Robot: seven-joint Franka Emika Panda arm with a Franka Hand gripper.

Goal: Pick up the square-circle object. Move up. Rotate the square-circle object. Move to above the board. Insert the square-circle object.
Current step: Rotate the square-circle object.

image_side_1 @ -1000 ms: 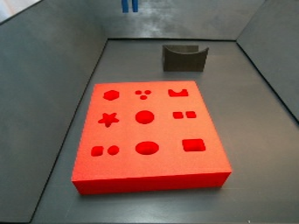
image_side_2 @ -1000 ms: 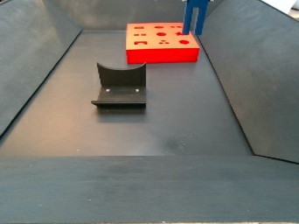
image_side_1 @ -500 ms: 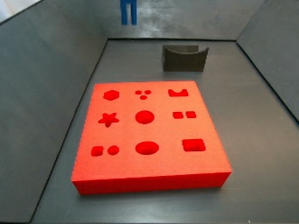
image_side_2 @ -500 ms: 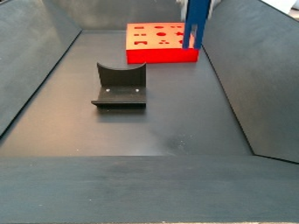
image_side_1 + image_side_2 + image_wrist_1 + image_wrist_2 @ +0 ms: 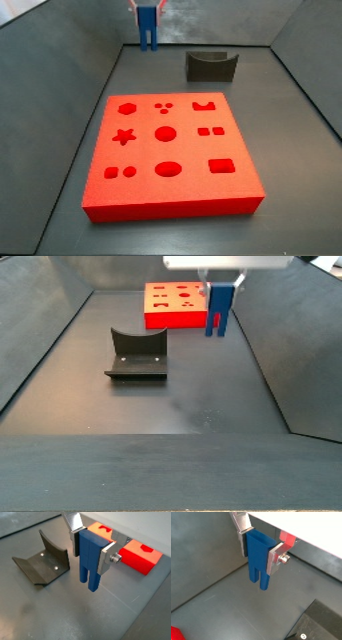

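My gripper [image 5: 91,549] is shut on the square-circle object [image 5: 89,559], a narrow blue peg block hanging upright with its two prongs down. The silver fingers [image 5: 107,557] clamp its upper part in both wrist views [image 5: 258,559]. In a side view the peg [image 5: 147,30] hangs beyond the far end of the red board [image 5: 187,195], left of the dark grey U-shaped block [image 5: 210,65], not over the board. In a side view the peg [image 5: 218,308] hangs under the gripper [image 5: 221,281], beside the board's corner [image 5: 185,319].
The dark grey U-shaped block [image 5: 136,354] stands on the dark floor between the grey side walls. It shows in both wrist views [image 5: 40,562] [image 5: 314,624]. Part of the board [image 5: 137,557] lies behind the gripper.
The gripper has come down with the blue peg still in it, so the whole peg and the fingers now show in both side views. The board and the U-shaped block have not moved.
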